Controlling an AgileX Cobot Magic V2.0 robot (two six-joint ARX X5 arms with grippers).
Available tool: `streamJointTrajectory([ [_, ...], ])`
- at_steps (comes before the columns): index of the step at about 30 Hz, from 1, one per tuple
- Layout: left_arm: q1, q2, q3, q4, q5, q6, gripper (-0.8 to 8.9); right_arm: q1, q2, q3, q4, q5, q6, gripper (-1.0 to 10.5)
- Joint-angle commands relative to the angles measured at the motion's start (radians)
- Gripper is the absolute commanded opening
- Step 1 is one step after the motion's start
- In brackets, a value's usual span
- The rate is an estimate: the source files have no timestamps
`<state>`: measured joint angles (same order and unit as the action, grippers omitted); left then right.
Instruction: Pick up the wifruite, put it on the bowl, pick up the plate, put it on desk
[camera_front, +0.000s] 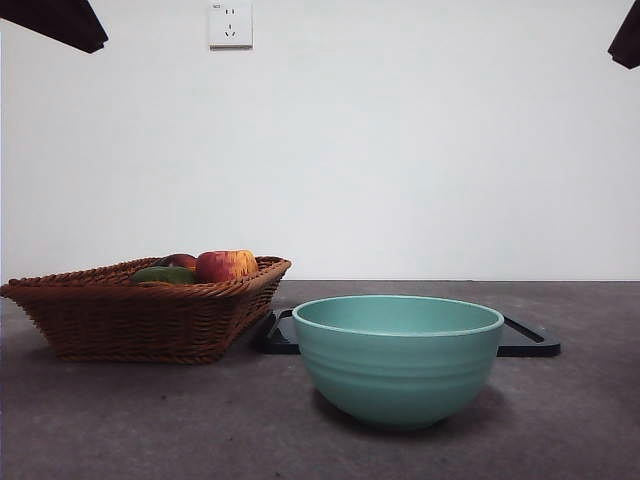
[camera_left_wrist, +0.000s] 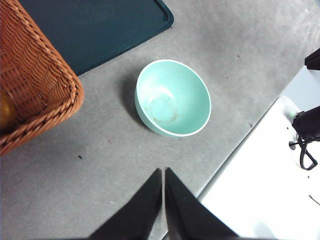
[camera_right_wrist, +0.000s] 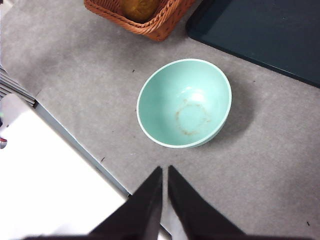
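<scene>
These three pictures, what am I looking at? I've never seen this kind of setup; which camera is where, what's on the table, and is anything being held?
It is a two-armed robot at a desk. One picture looks level across the desk from a low camera; the other two look down from cameras on each wrist. The left gripper and right gripper are the black jaws at the bottom, both shut and holding nothing, high above the desk. On it stand an empty teal bowl, a wicker basket holding an apple and other fruit, and a dark flat tray behind the bowl.
</scene>
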<state>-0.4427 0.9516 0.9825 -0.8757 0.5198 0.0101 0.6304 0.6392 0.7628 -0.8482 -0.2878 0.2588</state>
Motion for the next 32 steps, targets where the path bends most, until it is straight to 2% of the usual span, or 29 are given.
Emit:
streamJointTrajectory([
  [1,-0.005,0.006,0.023,0.008,0.001,0.006,0.08,0.009,0.006,0.016,0.01,0.0,-0.011,0.1],
  [18,-0.002,-0.017,0.023,0.008,0.001,0.006,0.08,0.009,0.006,0.016,0.01,0.0,-0.012,0.1],
  [20,0.012,-0.037,0.023,0.033,-0.003,0.035,0.08,0.009,0.006,0.016,0.01,0.0,-0.012,0.1],
  [24,0.083,-0.105,0.019,0.17,-0.003,0.108,0.08,0.009,0.006,0.016,0.01,0.0,-0.011,0.1],
  [27,0.167,-0.17,0.007,0.326,-0.018,0.114,0.08,0.009,0.006,0.016,0.01,0.0,-0.012,0.1],
  [32,0.304,-0.322,-0.077,0.587,-0.142,0.113,0.08,0.009,0.006,0.016,0.01,0.0,-0.011,0.1],
])
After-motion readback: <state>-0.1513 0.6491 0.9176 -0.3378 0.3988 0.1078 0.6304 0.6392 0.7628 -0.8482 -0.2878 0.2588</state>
